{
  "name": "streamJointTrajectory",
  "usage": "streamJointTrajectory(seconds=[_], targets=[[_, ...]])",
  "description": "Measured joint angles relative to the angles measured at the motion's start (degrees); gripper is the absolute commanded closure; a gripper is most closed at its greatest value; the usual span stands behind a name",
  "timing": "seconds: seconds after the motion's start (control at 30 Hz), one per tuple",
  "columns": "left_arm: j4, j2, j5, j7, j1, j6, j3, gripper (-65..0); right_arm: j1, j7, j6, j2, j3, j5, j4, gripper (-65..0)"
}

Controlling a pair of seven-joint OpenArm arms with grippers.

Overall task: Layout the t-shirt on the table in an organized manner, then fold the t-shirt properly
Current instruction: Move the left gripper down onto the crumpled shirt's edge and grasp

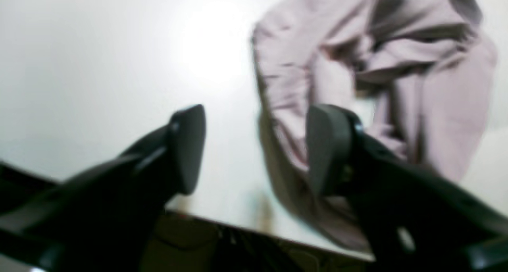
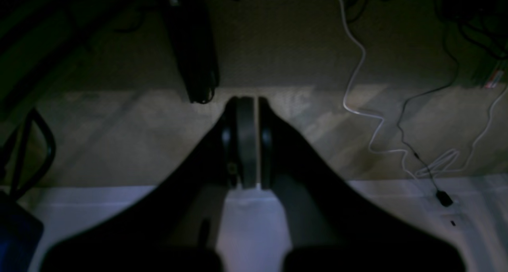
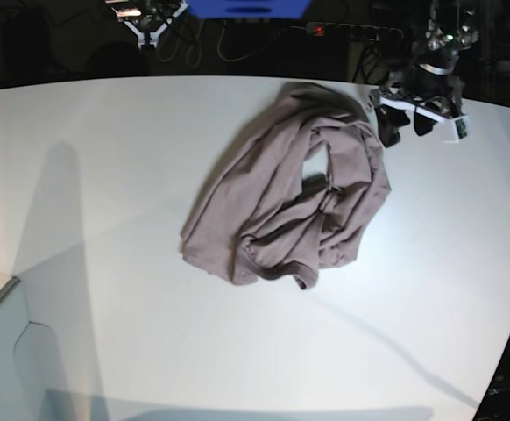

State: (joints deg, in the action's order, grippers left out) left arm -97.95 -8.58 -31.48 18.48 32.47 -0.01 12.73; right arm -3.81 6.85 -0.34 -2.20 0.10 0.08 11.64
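The mauve-grey t-shirt (image 3: 281, 197) lies crumpled in a heap on the white table (image 3: 106, 219), slightly right of the middle. My left gripper (image 3: 404, 127) hovers at the heap's far right corner, near the table's far edge. In the left wrist view its jaws (image 1: 256, 121) stand open with nothing between them, and the bunched t-shirt (image 1: 397, 65) lies just past the right finger (image 1: 327, 149). My right gripper (image 2: 257, 105) is shut on nothing and hangs over the carpeted floor, away from the shirt.
Beyond the table's curved far edge (image 3: 237, 79) are dark floor, cables (image 2: 357, 65) and a blue object (image 3: 246, 7). A box flap (image 3: 1, 351) shows at the near left corner. A pale surface (image 2: 79, 216) runs under the right gripper.
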Motion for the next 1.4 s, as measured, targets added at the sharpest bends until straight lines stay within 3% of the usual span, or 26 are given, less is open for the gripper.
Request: streamJointTrajectory(seconds=[0.13, 0.43, 0.5, 0.63, 0.83, 0.97, 1.4], targets=[[0.2, 0.2, -0.2, 3.0, -2.4, 0.0, -0.1, -43.2, 0.0, 0.0, 0.0, 0.1, -0.1, 0.0, 0.0, 0.0], [7.1, 0.7, -0.3, 4.0, -6.9, 0.0, -0.5, -42.7, 0.1, 0.0, 0.0, 0.2, -0.2, 0.0, 0.0, 0.0], [8.5, 0.7, -0.4, 3.4, -8.2, -0.2, -0.5, -37.9, 0.1, 0.0, 0.0, 0.1, -0.2, 0.0, 0.0, 0.0], [13.1, 0.7, -0.6, 3.6, -10.3, -0.2, -0.5, -22.4, -0.8, 0.5, 0.1, 0.1, -0.2, 0.0, 4.0, 0.0], [16.8, 0.4, -0.4, 2.3, -13.7, 0.0, -3.6, -19.0, -4.4, 0.0, 0.1, 0.1, -0.3, 0.0, 11.0, 0.0], [16.9, 0.8, -0.6, 3.1, -13.7, -0.2, -5.3, 0.0, -9.2, 0.6, 0.1, 0.3, -0.3, 0.2, 18.3, 0.0], [11.6, 0.5, -0.5, 3.6, -12.0, 0.0, -5.3, 0.0, -22.8, 1.2, 0.2, 1.1, -0.1, 0.2, 43.0, 0.0]])
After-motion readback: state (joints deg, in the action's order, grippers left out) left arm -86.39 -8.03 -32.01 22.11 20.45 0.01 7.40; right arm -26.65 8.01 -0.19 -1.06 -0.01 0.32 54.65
